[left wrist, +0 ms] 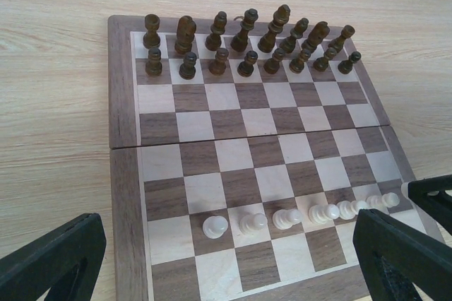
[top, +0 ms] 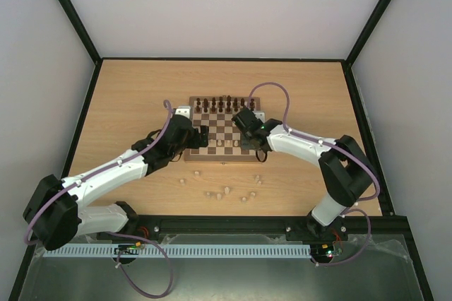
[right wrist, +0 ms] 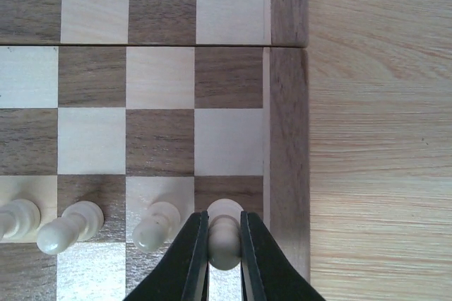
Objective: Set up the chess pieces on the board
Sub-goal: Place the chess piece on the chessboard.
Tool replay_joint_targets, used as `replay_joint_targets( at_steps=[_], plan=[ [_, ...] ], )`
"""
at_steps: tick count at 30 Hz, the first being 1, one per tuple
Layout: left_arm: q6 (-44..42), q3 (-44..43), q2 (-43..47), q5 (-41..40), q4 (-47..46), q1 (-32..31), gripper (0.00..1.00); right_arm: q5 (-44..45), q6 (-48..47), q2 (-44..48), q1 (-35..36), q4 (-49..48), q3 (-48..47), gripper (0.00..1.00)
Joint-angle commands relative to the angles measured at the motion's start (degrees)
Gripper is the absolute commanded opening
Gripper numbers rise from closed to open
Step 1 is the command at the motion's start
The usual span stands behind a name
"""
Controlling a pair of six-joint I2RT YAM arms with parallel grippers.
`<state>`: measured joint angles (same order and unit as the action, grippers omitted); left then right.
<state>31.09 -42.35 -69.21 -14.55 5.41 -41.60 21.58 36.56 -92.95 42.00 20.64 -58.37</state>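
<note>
Right wrist view showed the right gripper clamped on a small pale cream turned-wood pawn, pinched at the narrow neck below its round head; the pawn stood over the end square of the pawn row, just beside the right border of the square wooden chessboard of dark brown and tan checks; whether its base touched the square could not be told.

Left wrist view showed the left gripper with jaws wide apart and empty, near the board's near edge; a row of pale pawns stood ahead of it; the dark brown pieces filled the two far ranks.

In the top view, loose pale pieces lay on the light wood table, between board and arm bases.

Such a pawn was probably very light, stiff and smooth, so apt to slip or topple on its narrow base; the neck seemed the best hold, taken from above with a gentle squeeze.
</note>
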Motion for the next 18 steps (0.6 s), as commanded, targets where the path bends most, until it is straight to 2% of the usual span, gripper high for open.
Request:
replay_joint_targets(
  at_steps=[1, 18],
  plan=[
    [-0.16, 0.52, 0.39, -0.22, -0.53, 0.47, 0.99, -0.22, -1.61, -1.95, 0.08, 1.09, -2.15, 0.07],
    [-0.12, 0.59, 0.28, 0.31, -0.58, 0.65, 0.99, 0.34, -1.09, -3.18, -0.33, 1.92, -2.21, 0.14]
  ],
)
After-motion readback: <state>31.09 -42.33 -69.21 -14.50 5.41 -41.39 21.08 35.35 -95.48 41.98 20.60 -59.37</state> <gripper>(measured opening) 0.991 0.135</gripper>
